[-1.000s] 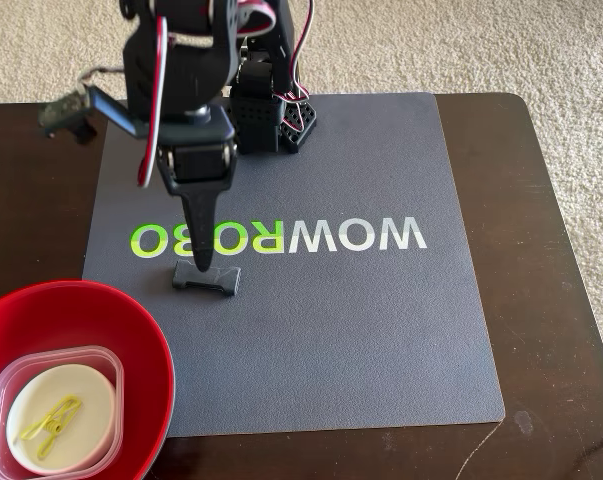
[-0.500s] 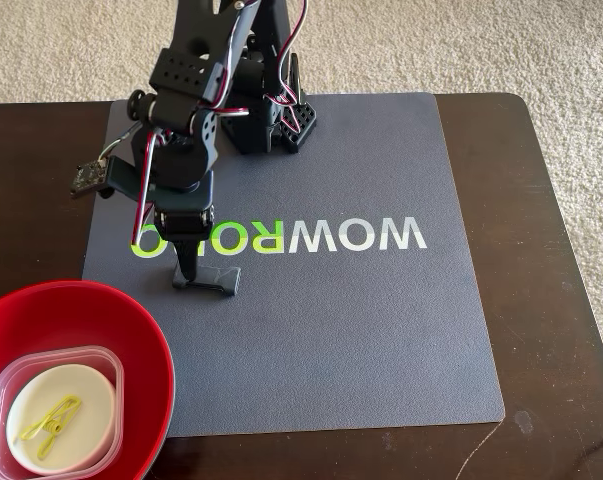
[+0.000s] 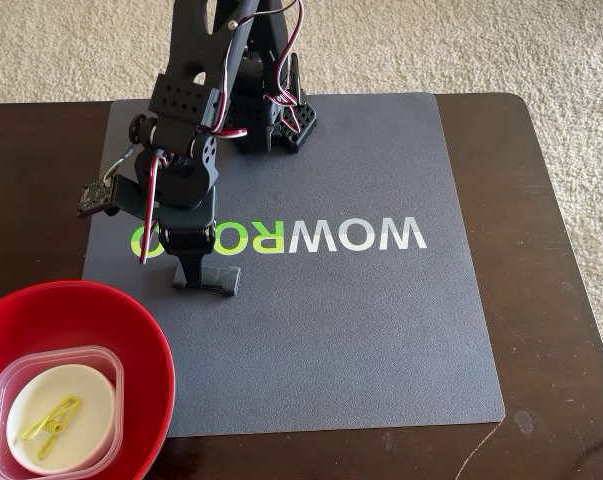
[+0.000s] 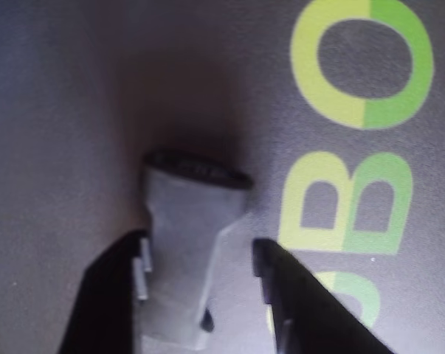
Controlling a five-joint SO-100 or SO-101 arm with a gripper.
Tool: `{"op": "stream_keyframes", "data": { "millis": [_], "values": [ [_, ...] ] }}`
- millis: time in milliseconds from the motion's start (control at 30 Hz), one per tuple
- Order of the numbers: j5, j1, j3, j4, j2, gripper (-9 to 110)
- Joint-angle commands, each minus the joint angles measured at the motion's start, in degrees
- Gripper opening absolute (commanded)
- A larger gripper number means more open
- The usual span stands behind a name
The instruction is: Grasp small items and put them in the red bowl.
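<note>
The black rectangular buckle (image 3: pixel 221 281) lies on the grey mat just below the "WOWROBO" lettering. My gripper (image 3: pixel 193 272) is lowered onto it. In the wrist view the buckle (image 4: pixel 192 214) lies between the two fingers of my gripper (image 4: pixel 200 247). The jaws are open: the left finger touches the buckle's side, and the right finger stands a little apart from it. The red bowl (image 3: pixel 131 320) sits at the front left. It holds the clear square tub (image 3: pixel 109 362), the white bowl (image 3: pixel 81 395) inside the tub, and the yellow-green clip (image 3: pixel 49 418) inside the white bowl.
The grey mat (image 3: pixel 381 330) covers most of the dark wooden table (image 3: pixel 551 300). The arm's base (image 3: pixel 266 120) stands at the mat's far edge. Beige carpet lies beyond the table.
</note>
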Motion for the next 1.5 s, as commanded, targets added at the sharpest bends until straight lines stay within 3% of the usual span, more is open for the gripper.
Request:
{"op": "stream_keyframes", "data": {
  "millis": [0,200,500,633,833,967,1267,1400,1467],
  "values": [
    [-0.18,-1.32,-2.02,-0.09,-0.7,12],
    [-0.79,-1.85,-4.22,0.62,-2.81,0],
    [0.7,-2.64,-4.22,1.93,0.18,0],
    [0.88,-8.44,-5.8,7.82,13.45,0],
    [-3.6,-18.81,-24.17,21.53,19.78,0],
    [-3.78,-12.92,-46.41,26.72,7.12,0],
    [2.02,4.04,-118.48,39.55,-52.65,0],
    [4.13,5.01,-122.34,39.64,-59.06,1],
    [5.27,4.57,-122.34,39.9,-60.29,15]
  ]
}}
